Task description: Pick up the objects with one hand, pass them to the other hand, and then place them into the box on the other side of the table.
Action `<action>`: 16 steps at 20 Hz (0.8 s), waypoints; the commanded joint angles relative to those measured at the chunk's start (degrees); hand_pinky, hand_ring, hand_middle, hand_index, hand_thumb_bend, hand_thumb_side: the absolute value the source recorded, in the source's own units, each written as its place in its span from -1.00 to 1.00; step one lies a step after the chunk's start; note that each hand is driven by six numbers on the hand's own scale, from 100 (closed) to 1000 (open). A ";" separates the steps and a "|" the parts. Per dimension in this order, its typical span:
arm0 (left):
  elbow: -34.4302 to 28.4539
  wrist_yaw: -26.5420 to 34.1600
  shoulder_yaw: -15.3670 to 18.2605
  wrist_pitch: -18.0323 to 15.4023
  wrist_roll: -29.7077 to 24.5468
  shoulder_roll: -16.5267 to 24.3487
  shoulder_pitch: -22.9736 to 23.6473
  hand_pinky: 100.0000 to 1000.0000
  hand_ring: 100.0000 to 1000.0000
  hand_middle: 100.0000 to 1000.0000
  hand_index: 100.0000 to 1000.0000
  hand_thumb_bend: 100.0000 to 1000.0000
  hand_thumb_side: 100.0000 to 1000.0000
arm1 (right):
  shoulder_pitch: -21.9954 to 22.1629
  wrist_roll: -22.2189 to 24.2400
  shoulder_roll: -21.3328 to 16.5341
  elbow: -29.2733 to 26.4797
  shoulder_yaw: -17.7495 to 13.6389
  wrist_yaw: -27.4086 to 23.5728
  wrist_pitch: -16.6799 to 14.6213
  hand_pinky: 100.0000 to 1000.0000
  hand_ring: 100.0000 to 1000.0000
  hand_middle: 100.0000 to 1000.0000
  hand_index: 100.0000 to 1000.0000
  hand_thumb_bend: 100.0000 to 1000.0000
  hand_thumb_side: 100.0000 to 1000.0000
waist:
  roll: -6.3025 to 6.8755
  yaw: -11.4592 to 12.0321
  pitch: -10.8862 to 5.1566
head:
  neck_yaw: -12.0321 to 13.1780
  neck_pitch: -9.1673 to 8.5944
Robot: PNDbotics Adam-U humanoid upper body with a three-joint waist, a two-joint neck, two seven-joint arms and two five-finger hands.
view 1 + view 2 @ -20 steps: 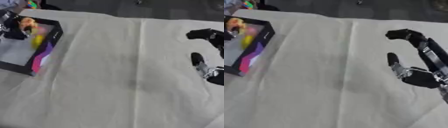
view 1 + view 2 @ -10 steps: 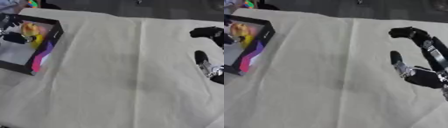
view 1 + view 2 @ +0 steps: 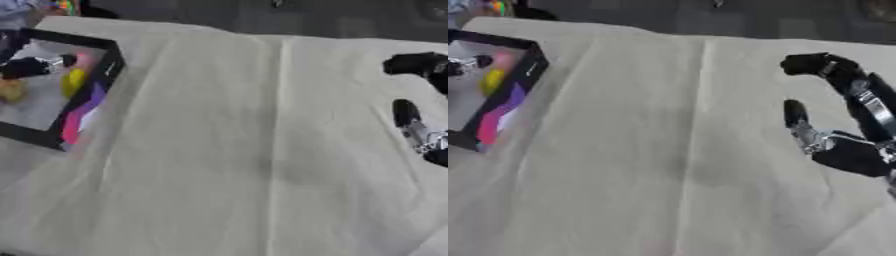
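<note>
A black-rimmed box (image 3: 94, 86) stands at the table's left edge, with a pink and purple panel on its near side. Inside lie a yellow object (image 3: 73, 83), a pink one (image 3: 84, 60) and an orange-yellow one (image 3: 10, 90) at the view's edge. My left hand (image 3: 26, 67) reaches into the box from the left, its fingers stretched out and nothing in them. At the right side, my right hand (image 3: 852, 156) hovers over the cloth. Its fingers (image 3: 822, 64) arch forward, the thumb (image 3: 795, 113) stands apart, and it holds nothing.
A cream cloth (image 3: 254, 150) with soft creases covers the table between the box and my right hand. Beyond the far edge lies a dark floor. Some colourful items (image 3: 63, 6) show past the box's far corner.
My left hand has opened inside the box, leaving the orange-yellow object there. My right hand has drifted slightly to the right.
</note>
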 commanded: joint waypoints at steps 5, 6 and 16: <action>-7.97 4.80 8.14 -0.33 4.73 -1.89 -2.47 0.57 0.32 0.35 0.44 -1.00 0.19 | 3.32 -2.86 -5.31 -1.20 -5.29 -2.23 -3.08 0.90 0.67 0.64 0.74 -1.00 -0.48 | 0.23 0.48 -2.65 | -5.56 1.20; -9.33 5.64 8.99 -0.91 5.57 -2.50 -2.32 0.56 0.30 0.34 0.47 -1.00 0.24 | 4.04 -3.56 -5.81 -1.20 -6.27 -2.91 -3.10 0.90 0.69 0.65 0.75 -1.00 -0.44 | 0.27 0.47 -2.85 | -6.28 1.44; -22.61 13.81 11.28 -7.46 13.71 -11.83 5.14 0.55 0.28 0.31 0.53 -1.00 0.54 | 10.74 -7.77 -5.32 -1.20 -13.36 -10.48 1.01 0.88 0.64 0.60 0.74 -1.00 -0.11 | 0.88 -0.42 -4.70 | -10.83 3.29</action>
